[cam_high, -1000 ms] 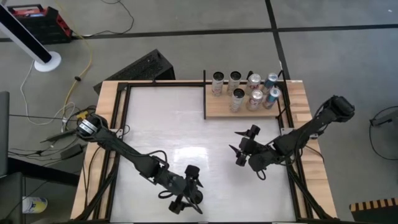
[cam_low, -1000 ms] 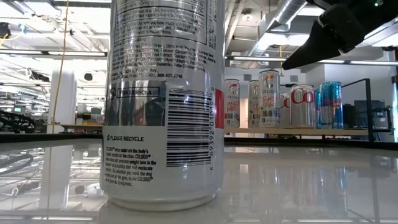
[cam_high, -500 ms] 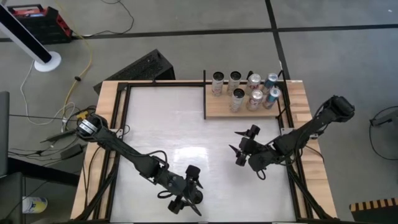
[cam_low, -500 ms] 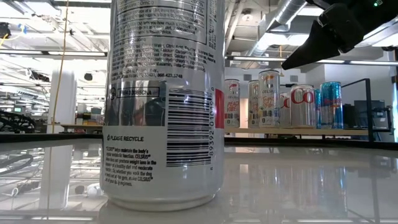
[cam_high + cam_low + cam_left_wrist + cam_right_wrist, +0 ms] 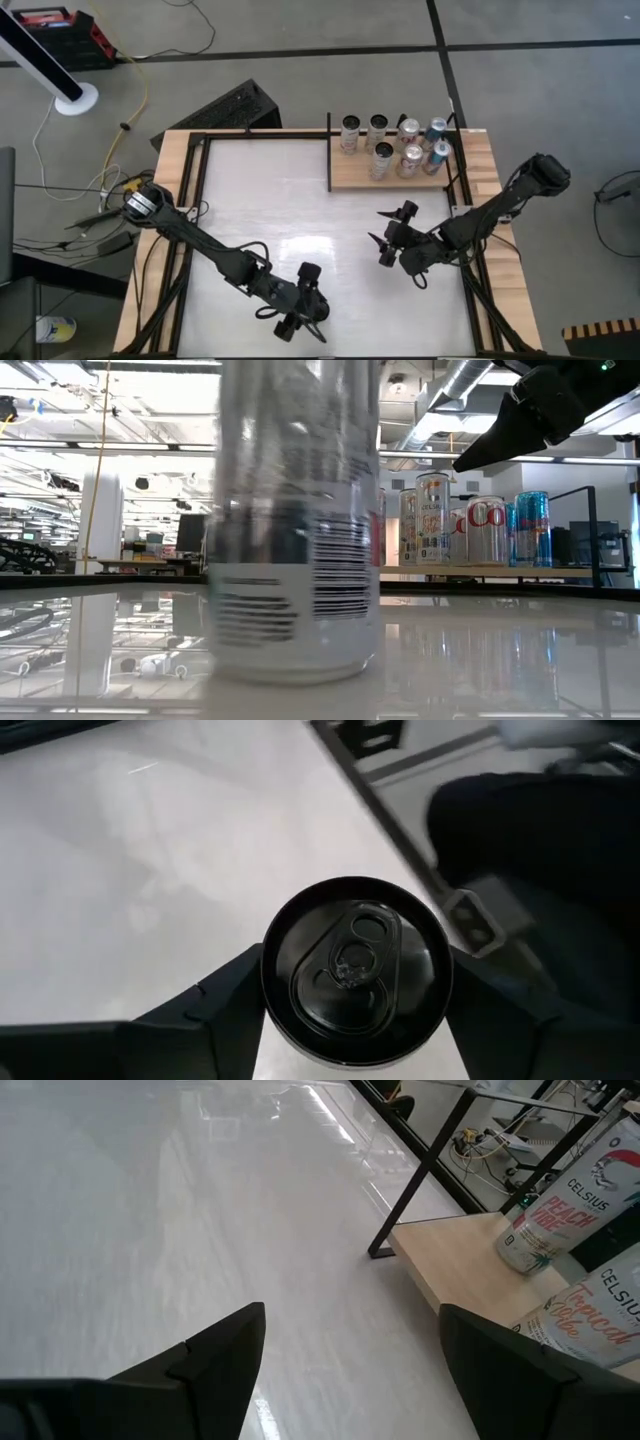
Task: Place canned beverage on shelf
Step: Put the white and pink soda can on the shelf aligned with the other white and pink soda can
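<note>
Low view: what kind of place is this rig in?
Probably an open-plan lab or industrial workspace: exposed ceiling ducts overhead, long rows of desks behind the table, and a bare concrete floor with loose cables around the rig.

The can (image 5: pixel 295 520) is blurred, its top cut off by the frame edge.

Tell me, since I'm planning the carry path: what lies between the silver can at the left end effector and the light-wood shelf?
Only bare glossy white tabletop, seen in the high view, between the silver can and light-wood shelf.
</note>
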{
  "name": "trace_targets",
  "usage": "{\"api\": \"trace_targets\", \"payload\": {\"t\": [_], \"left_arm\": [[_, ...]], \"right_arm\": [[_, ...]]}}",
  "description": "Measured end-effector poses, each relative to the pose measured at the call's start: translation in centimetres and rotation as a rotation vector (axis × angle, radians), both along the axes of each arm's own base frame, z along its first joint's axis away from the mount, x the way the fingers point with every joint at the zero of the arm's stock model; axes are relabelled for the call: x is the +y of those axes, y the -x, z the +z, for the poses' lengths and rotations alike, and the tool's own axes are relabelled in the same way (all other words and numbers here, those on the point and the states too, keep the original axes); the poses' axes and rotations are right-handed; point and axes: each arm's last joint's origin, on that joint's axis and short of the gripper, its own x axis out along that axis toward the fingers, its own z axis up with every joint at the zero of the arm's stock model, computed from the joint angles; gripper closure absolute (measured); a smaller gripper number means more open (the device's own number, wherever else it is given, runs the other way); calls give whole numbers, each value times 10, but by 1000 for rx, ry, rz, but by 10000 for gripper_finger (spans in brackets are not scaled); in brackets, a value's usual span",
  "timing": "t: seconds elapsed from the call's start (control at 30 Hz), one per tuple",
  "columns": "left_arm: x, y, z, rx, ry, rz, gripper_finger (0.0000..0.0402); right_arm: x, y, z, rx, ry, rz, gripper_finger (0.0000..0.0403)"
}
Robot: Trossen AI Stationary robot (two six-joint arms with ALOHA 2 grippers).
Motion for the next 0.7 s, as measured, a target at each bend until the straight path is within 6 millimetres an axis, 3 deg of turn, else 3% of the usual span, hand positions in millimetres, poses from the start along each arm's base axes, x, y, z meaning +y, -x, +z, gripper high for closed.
{"api": "trace_targets", "payload": {"t": [0.13,0.23,0.47,0.7], "left_arm": [[7,3,8,-25,-31,92,164],[16,10,25,-73,-60,223,161],[57,38,55,-120,-14,803,159],[97,69,42,-26,14,1262,158]], "right_arm": [[0,0,0,0,0,0,81],[-1,1,-3,4,2,0,81],[-2,2,-6,10,3,-5,81],[-2,2,-6,2,-2,-5,81]]}}
